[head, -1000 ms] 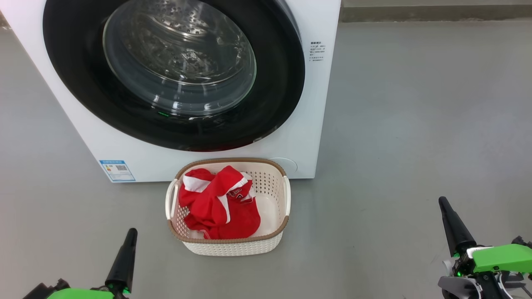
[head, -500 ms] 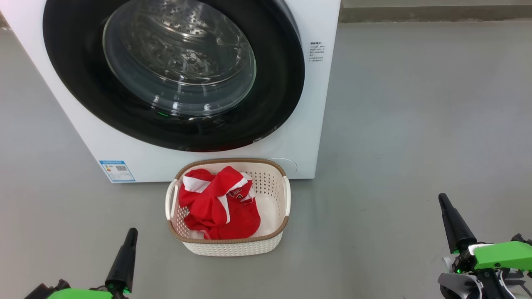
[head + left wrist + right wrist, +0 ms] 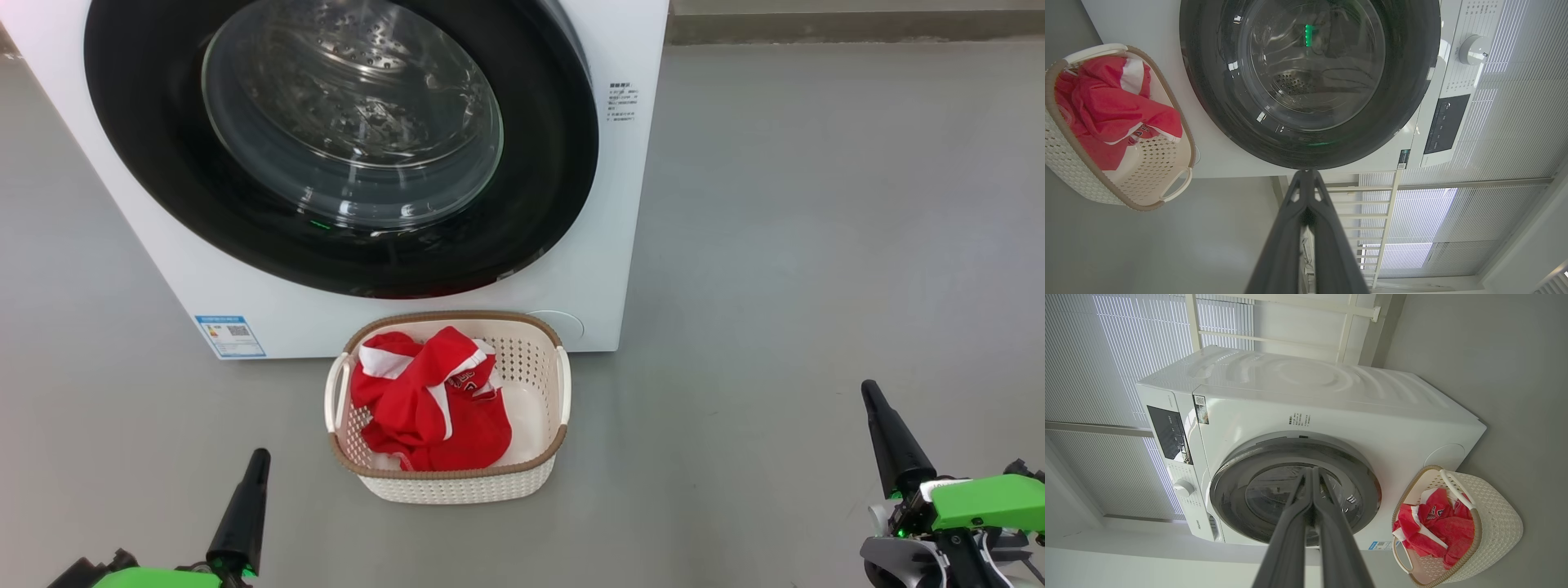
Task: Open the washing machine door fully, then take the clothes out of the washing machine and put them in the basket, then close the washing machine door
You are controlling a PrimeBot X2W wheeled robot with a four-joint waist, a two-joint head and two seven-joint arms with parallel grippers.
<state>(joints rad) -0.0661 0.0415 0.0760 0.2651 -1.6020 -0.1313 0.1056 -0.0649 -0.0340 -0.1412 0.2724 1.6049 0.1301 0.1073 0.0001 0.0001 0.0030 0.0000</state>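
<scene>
Left jaws, 7 o'clock, and right jaws, 4 o'clock: pressed together, empty, parked clear of the work. Centre: cream perforated plastic basket (image 3: 457,488) held the soft red white-trimmed clothes (image 3: 424,416). 12 o'clock: glossy black-rimmed round glass door (image 3: 555,163) lay flush on the white front-loading washing machine (image 3: 629,229). Basket sat just before it, presumably for short transfers. Task judged complete.

Laundry rm: washing machine (image 3: 620,204), basket (image 3: 457,488), blinds (image 3: 1118,347)
</scene>
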